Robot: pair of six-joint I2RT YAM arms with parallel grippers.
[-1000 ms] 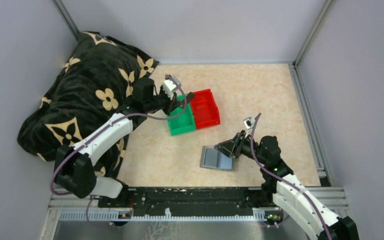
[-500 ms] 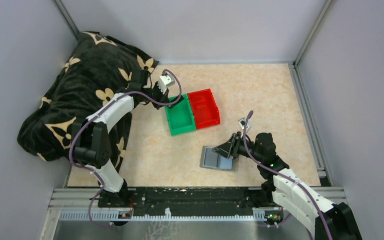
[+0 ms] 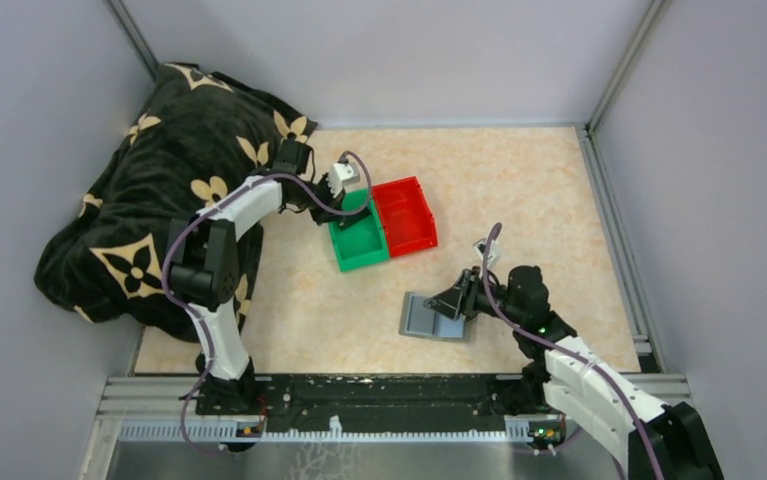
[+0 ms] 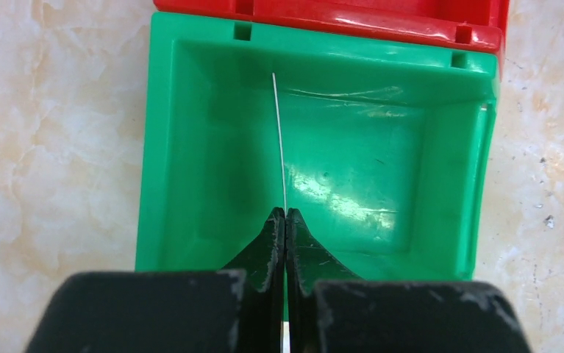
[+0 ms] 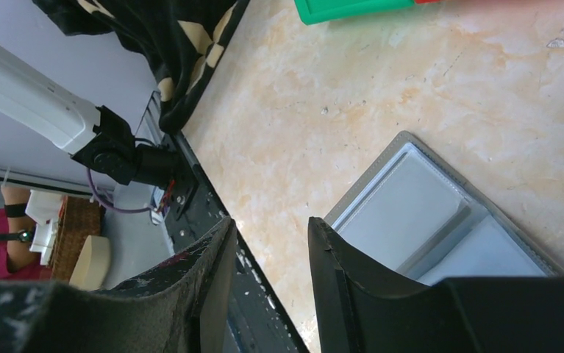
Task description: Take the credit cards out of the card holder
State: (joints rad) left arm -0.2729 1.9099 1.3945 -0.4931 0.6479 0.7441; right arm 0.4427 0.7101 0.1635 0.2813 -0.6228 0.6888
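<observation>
Left gripper clenched on a credit card held edge-on, green bin directly below its tips; best released only when centred, clear of the walls; right gripper released, card holder lying open just beyond its fingers.

green bin — glossy plastic, blanket — plush cloth

Plain grey walls enclose a beige marbled tabletop. A black blanket with cream flowers is heaped at nine to ten o'clock. A metal rail runs along six o'clock. The light is even.
</observation>
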